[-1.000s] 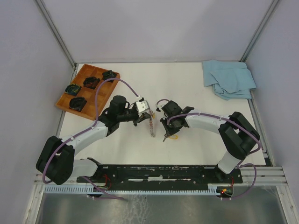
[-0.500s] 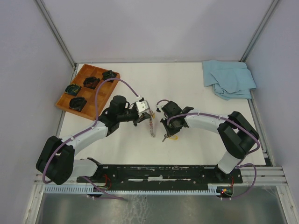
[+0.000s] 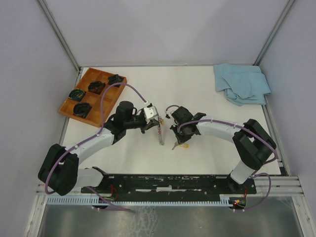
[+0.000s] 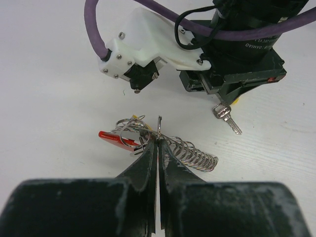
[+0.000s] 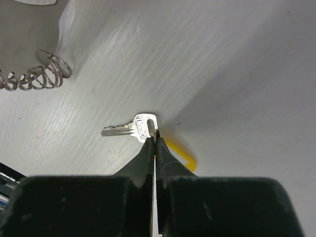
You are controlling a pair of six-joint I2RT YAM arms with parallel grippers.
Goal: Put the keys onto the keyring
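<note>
My left gripper [image 3: 158, 120] [image 4: 158, 141] is shut on the thin metal keyring [image 4: 159, 129], which stands upright between its fingertips. The red strap [image 4: 112, 138] and the coiled silver chain [image 4: 193, 154] [image 3: 160, 135] hang from it above the table. My right gripper [image 3: 176, 140] [image 5: 155, 138] is shut on the head of a silver key [image 5: 131, 127] [image 4: 226, 118], just right of the chain's end [image 5: 49, 73]. The key's blade points left, low over the table. A yellow piece [image 5: 180, 153] [image 3: 184, 144] lies under the right fingers.
A wooden tray [image 3: 85, 98] with black coiled items stands at the back left. A blue cloth [image 3: 241, 82] lies at the back right. The two grippers are close together at the table's middle.
</note>
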